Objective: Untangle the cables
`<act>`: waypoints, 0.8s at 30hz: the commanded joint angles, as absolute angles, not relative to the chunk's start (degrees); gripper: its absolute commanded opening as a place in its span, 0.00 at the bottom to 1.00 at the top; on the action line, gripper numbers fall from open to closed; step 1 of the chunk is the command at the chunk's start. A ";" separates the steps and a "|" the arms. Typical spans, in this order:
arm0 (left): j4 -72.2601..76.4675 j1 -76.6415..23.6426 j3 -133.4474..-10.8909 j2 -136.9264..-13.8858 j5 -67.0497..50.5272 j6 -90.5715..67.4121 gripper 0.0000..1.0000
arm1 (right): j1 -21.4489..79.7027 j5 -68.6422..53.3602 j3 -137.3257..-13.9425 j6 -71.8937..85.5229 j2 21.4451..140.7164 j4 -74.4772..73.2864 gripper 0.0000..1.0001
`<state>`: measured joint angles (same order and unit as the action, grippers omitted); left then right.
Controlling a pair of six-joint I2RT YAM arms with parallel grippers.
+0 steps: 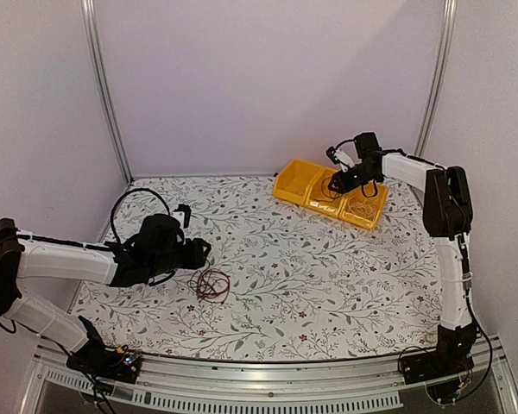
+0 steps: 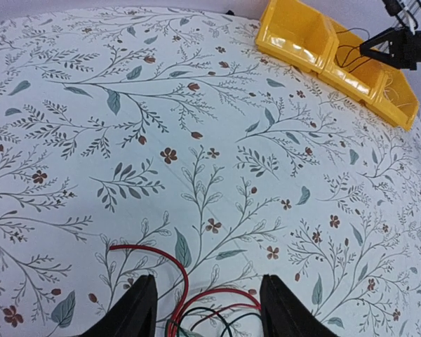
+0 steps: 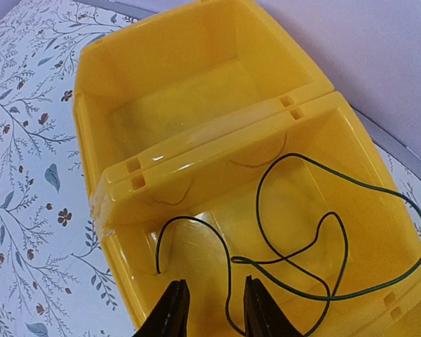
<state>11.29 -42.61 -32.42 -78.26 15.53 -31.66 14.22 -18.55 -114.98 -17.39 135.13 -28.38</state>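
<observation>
1. The right gripper (image 3: 213,281) hangs in the middle compartment of the yellow bin (image 3: 217,133), at the far right corner of the table (image 1: 328,285). Its jaws are narrowly apart around a loose dark cable (image 3: 259,261) and are not pinching it.
2. It should part a little wider and lift straight up, so that neither finger drags a loop over the rim.
3. The left gripper (image 2: 207,277), wide apart, straddles the red-and-black tangle (image 1: 212,283) towards the near left corner. It should wait, then pinch one strand only.

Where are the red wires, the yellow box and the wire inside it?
Red thin wire loops (image 1: 212,283): top view, middle of tangle.
Yellow plastic bin (image 3: 196,144): right wrist view, rim between two compartments.
Dark thin wire (image 3: 295,155): right wrist view, top of its loop.
</observation>
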 commanded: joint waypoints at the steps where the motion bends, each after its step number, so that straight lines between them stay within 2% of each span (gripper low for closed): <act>1: 12.10 -42.30 -32.00 -77.78 16.22 -32.55 0.51 | 14.46 -16.81 -114.88 -16.69 124.82 -33.06 0.35; 6: 12.19 -42.28 -32.06 -78.50 16.28 -32.52 0.52 | 14.44 -14.24 -114.96 -17.39 118.48 -36.71 0.44; 13: 8.09 -42.19 -35.33 -79.29 17.64 -30.91 0.51 | 14.47 -17.27 -109.56 -17.91 110.82 -35.37 0.45; 19: -4.38 -42.22 -38.49 -77.26 20.01 -32.06 0.50 | 14.44 -34.42 -92.77 -20.71 98.35 -26.29 0.45; 24: -11.97 -42.27 -37.82 -75.54 18.95 -34.21 0.46 | 14.42 -43.29 -73.81 -18.58 86.92 -11.76 0.45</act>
<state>-2.57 -42.61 -37.45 -77.21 18.72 -32.42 14.31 -32.45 -84.16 -19.55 95.20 -25.17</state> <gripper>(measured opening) 0.471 0.451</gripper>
